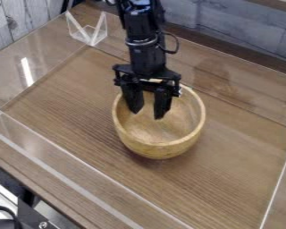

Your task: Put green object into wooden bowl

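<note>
"Above the far part of the wooden bowl point(160, 148), what is the state of the pincer point(147, 105)?"

"Its two fingers are spread, with a gap between them. No grip on any item is visible."

"State the location of the green object."

"Not determined. No light green piece can be made out on the visible floor of the bowl, nor on the counter point(62, 134) beside it. The dark arm point(142, 36) and the fingers cover the far side of the bowl, so a small piece there may be hidden."

"Which steps are complete?"

"The bowl sits upright on the counter, and the pincer is positioned at it. Placement cannot be confirmed. The spread fingers over the bowl are consistent with a release, but this is a judgement."

"Which steps remain?"

"If the piece is inside, only withdrawal of the arm from the bowl. If it is not, locating, gripping and placing it are all outstanding."
</note>
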Available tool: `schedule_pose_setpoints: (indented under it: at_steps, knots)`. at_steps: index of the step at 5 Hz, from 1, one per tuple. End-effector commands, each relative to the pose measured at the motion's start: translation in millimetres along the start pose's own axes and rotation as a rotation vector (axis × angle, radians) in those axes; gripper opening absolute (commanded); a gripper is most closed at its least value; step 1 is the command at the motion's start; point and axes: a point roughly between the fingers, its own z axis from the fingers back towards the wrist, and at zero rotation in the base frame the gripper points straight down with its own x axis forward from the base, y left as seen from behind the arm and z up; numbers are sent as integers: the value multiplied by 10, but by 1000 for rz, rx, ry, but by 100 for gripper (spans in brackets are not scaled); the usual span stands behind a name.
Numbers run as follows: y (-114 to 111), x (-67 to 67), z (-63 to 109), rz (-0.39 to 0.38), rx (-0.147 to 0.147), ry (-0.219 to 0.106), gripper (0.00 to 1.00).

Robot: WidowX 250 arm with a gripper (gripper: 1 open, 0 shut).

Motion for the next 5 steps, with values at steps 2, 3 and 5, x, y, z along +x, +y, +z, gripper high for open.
schedule_pose_setpoints:
  at_steps: [2, 3, 5]
  knots:
    - [-112, 108, 123, 62, 8, -102, 0]
    - [-136, 93, 112, 36, 12, -97, 0]
    - [-228, 109, 27, 104, 13, -109, 100]
